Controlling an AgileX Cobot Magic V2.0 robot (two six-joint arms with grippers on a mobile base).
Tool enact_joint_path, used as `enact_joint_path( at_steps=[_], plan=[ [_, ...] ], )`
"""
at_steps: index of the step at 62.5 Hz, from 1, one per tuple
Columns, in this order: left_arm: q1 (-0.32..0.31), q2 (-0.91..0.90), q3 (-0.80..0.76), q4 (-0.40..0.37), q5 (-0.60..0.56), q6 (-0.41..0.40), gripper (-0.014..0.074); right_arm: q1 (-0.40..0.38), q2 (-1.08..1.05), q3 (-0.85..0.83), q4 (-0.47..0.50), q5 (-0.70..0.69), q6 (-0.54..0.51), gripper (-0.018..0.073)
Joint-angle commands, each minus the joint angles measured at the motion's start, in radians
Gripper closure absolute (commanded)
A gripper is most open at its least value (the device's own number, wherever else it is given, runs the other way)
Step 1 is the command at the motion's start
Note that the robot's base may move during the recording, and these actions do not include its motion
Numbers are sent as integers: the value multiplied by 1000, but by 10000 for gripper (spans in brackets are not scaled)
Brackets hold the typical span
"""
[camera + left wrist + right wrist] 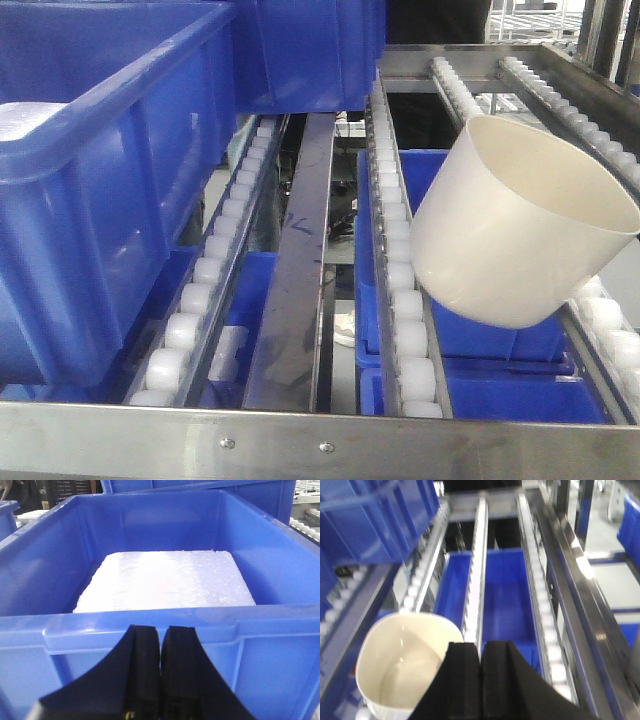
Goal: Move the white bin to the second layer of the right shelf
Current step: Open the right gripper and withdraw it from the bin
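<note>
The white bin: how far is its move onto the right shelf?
Mostly done, it seems: the white bin already lies on the roller rails of the right shelf, tilted, mouth up and to the right. Both hands look shut and empty: the right hand is beside the bin, the left hand faces a blue crate. Left: perhaps only settling the bin level.

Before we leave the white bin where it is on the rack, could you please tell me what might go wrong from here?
1. The white bin sits tilted across the roller rails, its mouth tipped to the right; it could roll or slide down toward the front bar.
2. Gaps between the rails open onto the lower blue crates; an edge of the bin might drop into one.
3. The right gripper, jaws shut, hangs close beside the bin and might nudge it.
</note>
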Motion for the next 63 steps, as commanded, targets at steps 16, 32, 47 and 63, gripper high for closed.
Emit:
enact_joint_path(
  at_steps=[16, 32, 47, 63],
  plan=[
    [-3, -14, 37, -6, -84, -3, 512, -6, 4, -27, -9, -113, 0, 511],
    [-3, -14, 37, -6, -84, -3, 512, -6, 4, -25, -43, -112, 0, 511],
    [-3, -14, 37, -6, -84, -3, 512, -123, -183, 187, -66, -230, -1, 511],
    [-3, -14, 37, -6, -84, -3, 512, -174, -389, 453, -113, -353, -1, 511]
  ],
)
